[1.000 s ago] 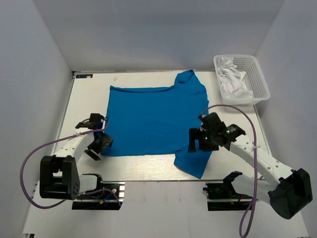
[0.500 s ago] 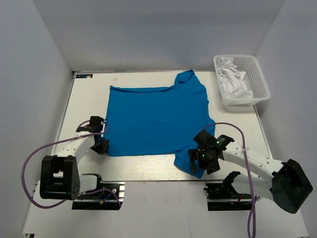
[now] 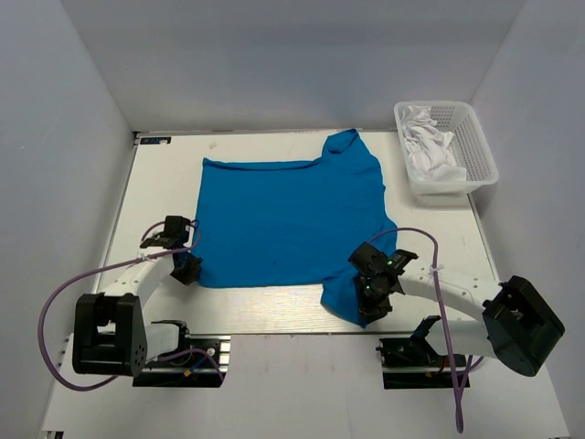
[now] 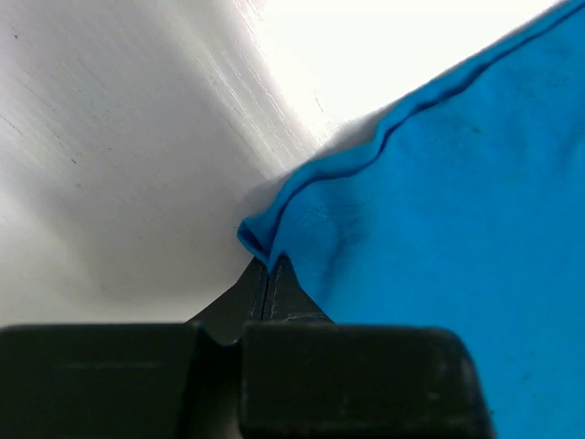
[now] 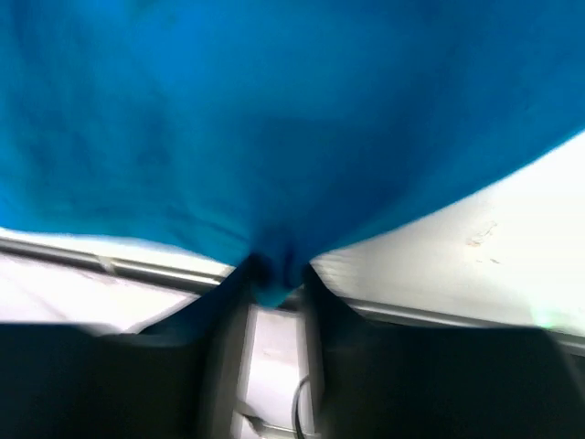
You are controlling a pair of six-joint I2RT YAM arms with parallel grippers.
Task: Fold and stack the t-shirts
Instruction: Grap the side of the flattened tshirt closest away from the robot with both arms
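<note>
A blue t-shirt (image 3: 283,215) lies spread flat on the white table (image 3: 160,183), one sleeve pointing to the back and one hanging towards the near edge. My left gripper (image 3: 187,268) sits at the shirt's near left corner. In the left wrist view the gripper (image 4: 266,274) is shut on the folded hem corner of the t-shirt (image 4: 439,201). My right gripper (image 3: 373,300) is at the tip of the near right sleeve. The right wrist view is blurred and shows the gripper (image 5: 272,279) with a bunch of the t-shirt (image 5: 292,110) pinched between its fingers.
A white slatted basket (image 3: 477,137) stands at the back right with crumpled white cloth (image 3: 428,146) in it. The table's metal front rail (image 3: 274,322) runs just below the near sleeve. Grey walls close in the table on three sides.
The left gripper closed on the shirt's near left corner. The right arm swung down from the shirt's right side to the sleeve tip at the near edge, and its jaws closed on the cloth.
</note>
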